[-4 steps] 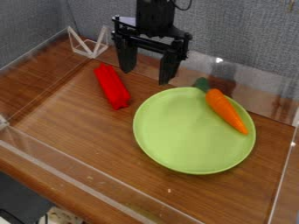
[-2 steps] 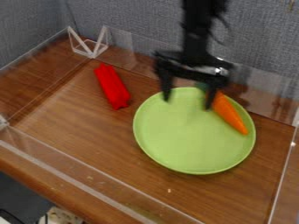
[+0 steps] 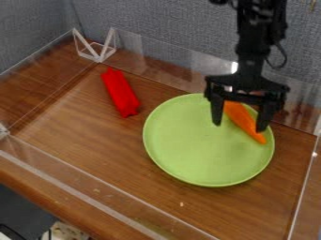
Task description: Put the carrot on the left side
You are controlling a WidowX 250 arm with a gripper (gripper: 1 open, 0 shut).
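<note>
The hand (image 3: 247, 111) hung fingers-down and spread wide over the carrot (image 3: 246, 120), one finger on each side, nothing gripped yet. The carrot lay on the right part of the green plate (image 3: 189, 150), near the table's right edge. A good grasp probably meant sinking low, closing across the carrot's thick middle, and lifting clear of the plate's rim before crossing toward the red block (image 3: 120, 92)

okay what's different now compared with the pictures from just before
The tool moved from the back of the table, behind the red block, rightward and down over the carrot, its open jaws now straddling it. Nothing has been gripped yet. The carrot, the green plate and the red block stayed where they were.
</note>
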